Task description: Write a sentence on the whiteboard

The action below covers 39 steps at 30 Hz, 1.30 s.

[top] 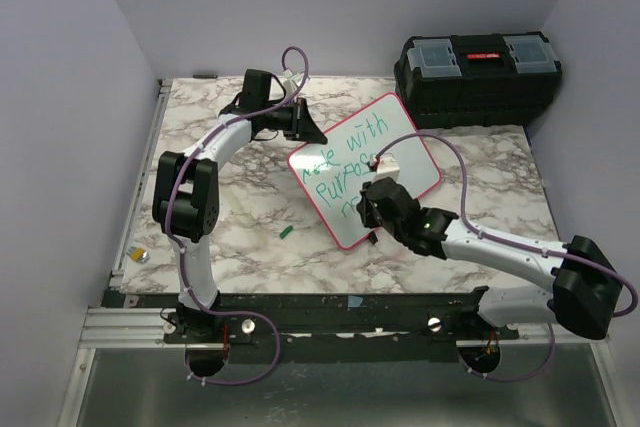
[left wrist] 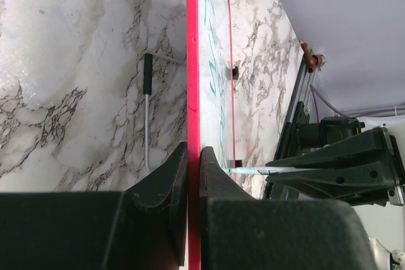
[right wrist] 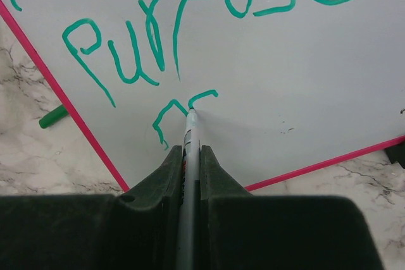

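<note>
Whiteboard (top: 350, 212) with its pink-red frame sat turned at an angle near the middle of the marble table (top: 250, 217), green writing reading "with" and "Purpose" across it. The left gripper (top: 312, 132) met its far left edge, and the right gripper (top: 372, 209) hung over its near part. A black toolbox (top: 478, 77) stood at the far right corner, and a small green cap (top: 287, 232) lay on the table just left of the board.

From the left wrist, the whiteboard (left wrist: 212, 80) appeared edge-on, and the left gripper (left wrist: 193, 156) was clamped on its red frame. The whiteboard's thin metal wire stand rested on the marble to the left.

From the right wrist, the right gripper (right wrist: 192, 153) was closed on a marker (right wrist: 188, 137), whose tip touched the whiteboard (right wrist: 285, 80) at an unfinished green stroke below "purpose". The green cap (right wrist: 52, 116) lay beyond the frame, on the marble.
</note>
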{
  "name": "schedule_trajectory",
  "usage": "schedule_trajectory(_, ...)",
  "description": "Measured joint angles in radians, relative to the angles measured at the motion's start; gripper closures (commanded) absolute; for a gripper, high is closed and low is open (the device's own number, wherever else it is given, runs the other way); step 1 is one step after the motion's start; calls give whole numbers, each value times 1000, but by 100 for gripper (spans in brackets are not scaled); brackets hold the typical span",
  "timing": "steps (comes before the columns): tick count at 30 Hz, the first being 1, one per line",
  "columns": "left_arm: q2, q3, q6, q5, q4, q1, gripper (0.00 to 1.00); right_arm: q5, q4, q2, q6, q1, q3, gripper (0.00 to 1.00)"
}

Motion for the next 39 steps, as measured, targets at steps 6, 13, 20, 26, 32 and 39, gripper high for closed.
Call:
schedule_trajectory(6, 0, 0, 0, 0, 0, 0, 100, 13, -28, -13, 22, 0, -10, 99)
schedule_trajectory(13, 0, 0, -1, 0, 0, 0, 100, 62, -66, -15, 36, 0, -10, 99)
schedule_trajectory(20, -1, 0, -1, 0, 0, 0, 100, 115, -93, 11, 25, 0, 19, 99)
schedule_trajectory(26, -1, 0, -2, 0, 0, 0, 100, 135, -93, 51, -4, 0, 68, 99)
schedule_trajectory(32, -1, 0, -2, 0, 0, 0, 100, 123, -80, 59, -26, 0, 78, 99)
schedule_trajectory(39, -1, 0, -2, 0, 0, 0, 100, 63, -52, 26, -37, 0, 78, 99)
